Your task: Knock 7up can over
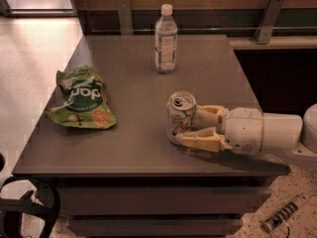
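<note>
The 7up can (180, 116), silvery-white with green and red marks and a pull-tab top, stands upright on the grey table (129, 148) near its front right. My gripper (192, 128) reaches in from the right at can height. Its two cream fingers (200, 142) have closed in on the can's right side. One finger is behind the can and one is in front at its base, and they are still closing around it.
A clear plastic bottle (165, 39) with a white cap stands at the table's back centre. A green snack bag (81, 99) lies at the left. The table's front edge is close below the can. The floor drops away left and right.
</note>
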You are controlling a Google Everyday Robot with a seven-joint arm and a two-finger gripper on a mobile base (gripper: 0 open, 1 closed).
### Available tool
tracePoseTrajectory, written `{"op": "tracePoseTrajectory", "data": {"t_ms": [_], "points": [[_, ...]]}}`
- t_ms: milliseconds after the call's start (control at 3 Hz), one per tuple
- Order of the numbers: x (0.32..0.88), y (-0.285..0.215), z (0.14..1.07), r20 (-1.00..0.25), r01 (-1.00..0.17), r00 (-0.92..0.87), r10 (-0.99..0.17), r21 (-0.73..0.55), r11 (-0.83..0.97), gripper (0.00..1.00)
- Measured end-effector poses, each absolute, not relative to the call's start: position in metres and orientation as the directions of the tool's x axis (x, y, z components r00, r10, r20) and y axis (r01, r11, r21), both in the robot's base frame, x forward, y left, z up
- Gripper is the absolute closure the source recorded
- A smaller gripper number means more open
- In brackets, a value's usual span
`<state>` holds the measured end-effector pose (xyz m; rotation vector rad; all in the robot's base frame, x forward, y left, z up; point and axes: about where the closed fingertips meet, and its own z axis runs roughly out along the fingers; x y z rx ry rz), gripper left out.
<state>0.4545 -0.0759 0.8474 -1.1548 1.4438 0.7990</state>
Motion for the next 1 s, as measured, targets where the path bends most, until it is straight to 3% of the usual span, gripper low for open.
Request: {"op": "tracePoseTrajectory", "data": {"t_ms": [333,667,1000], "points": [[0.454,-0.074,0.848,-0.972,-0.947,0.043,-0.230,-0.113,0.302,0.87],[0.454,-0.072,0.849,-0.972,-0.948,0.044,-0.230,-0.114,0.298,1.00],[0.457,-0.073,0.860,-0.962,-0.945,0.030,-0.270,-0.115,0.306,1.00]]}}
